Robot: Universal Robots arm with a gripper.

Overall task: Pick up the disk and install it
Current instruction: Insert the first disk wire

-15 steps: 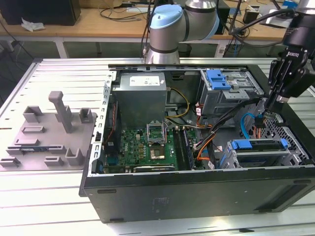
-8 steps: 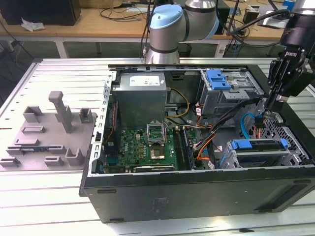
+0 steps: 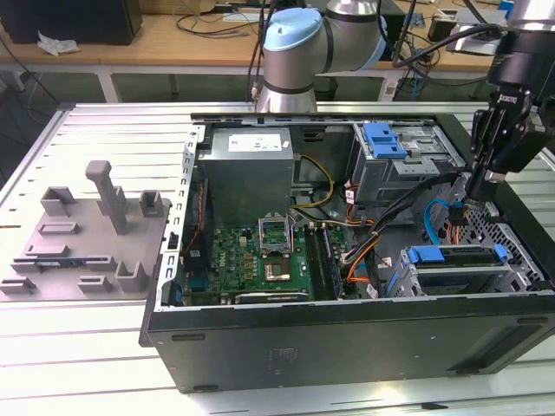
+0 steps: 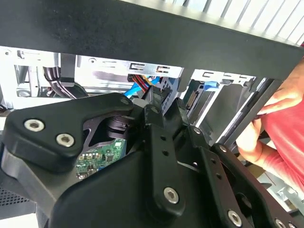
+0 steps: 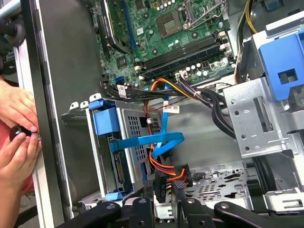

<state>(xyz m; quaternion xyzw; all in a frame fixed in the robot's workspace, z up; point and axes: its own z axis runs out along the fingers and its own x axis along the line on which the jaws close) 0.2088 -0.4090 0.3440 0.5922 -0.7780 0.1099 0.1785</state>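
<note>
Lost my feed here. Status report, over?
Gripper shut on power connector. Disk sitting in its bay. Person's hands at case wall.

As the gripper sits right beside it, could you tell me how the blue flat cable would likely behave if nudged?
Probably floppy: the blue flat cable hangs in a loose loop across the metal cage, so it should bend aside rather than resist. Likely light, being thin. It may snag, since the orange wires run right by it near the gripper.
</note>
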